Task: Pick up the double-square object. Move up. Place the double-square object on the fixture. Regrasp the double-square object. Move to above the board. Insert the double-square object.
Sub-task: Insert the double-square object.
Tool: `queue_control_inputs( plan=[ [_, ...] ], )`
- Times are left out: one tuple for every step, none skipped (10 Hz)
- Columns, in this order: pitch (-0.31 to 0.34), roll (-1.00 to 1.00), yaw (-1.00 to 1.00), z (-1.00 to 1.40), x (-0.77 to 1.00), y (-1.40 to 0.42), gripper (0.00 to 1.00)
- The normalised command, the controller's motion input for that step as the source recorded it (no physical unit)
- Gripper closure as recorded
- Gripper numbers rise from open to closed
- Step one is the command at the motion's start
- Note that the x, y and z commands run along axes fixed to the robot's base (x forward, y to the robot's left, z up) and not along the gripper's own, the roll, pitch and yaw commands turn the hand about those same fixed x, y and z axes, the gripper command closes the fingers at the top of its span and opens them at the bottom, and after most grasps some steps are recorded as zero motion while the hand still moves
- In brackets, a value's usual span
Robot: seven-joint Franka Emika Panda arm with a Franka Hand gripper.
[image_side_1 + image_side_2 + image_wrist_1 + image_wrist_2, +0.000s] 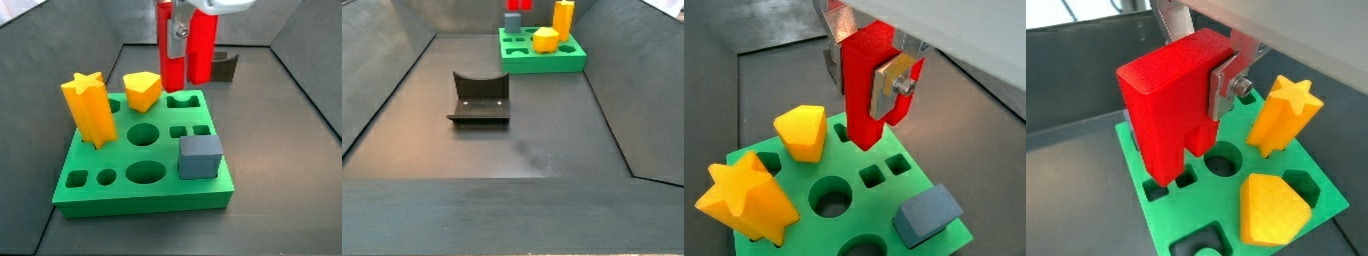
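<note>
- The gripper (887,72) is clamped on the double-square object (866,85), holding it upright above the far end of the board (134,195); a silver finger (898,80) lies flat against its side in both wrist views.
- In a wrist view the notched lower end of the red piece (1170,110) hangs above the board, not yet in any hole. Judge the insertion as not yet begun.
- In a side view the piece (186,50) hangs vertical beside the yellow pentagon prism (143,91); keep it clear of that neighbour as you lower.
- The yellow star prism (88,108) and the blue cube (201,157) already sit in the board, the cube right beside your target holes.
- The fixture (480,100) stands on the floor, well apart from the board, and is empty.
- Descend straight and slowly, keeping the two-step foot square to the holes' outline. A slight tilt would likely jam an edge on the rim.
- Hold the grasp firm until the piece is seated; if it binds, lift a little and re-align rather than push.
</note>
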Motion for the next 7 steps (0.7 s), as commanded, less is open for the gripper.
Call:
queue_control_inputs(
  plan=[
    [-0.051,0.00,-0.28,-0.28,0.00,-0.11,1.00],
    [0.000,0.02,-0.92,-0.41,0.02,-0.21,1.00],
    [0.000,0.03,-1.00,-0.43,0.00,0.00,1.00],
    [0.000,0.01,-1.00,-0.42,0.00,0.00,1.00],
    [0.000,0.00,-0.60,0.00,0.12,0.00,1.00],
    [0.000,0.00,0.00,-0.05,0.03,-0.06,1.00],
    [-0.096,0.00,-0.20,-0.54,0.07,-0.09,1.00]
  ],
)
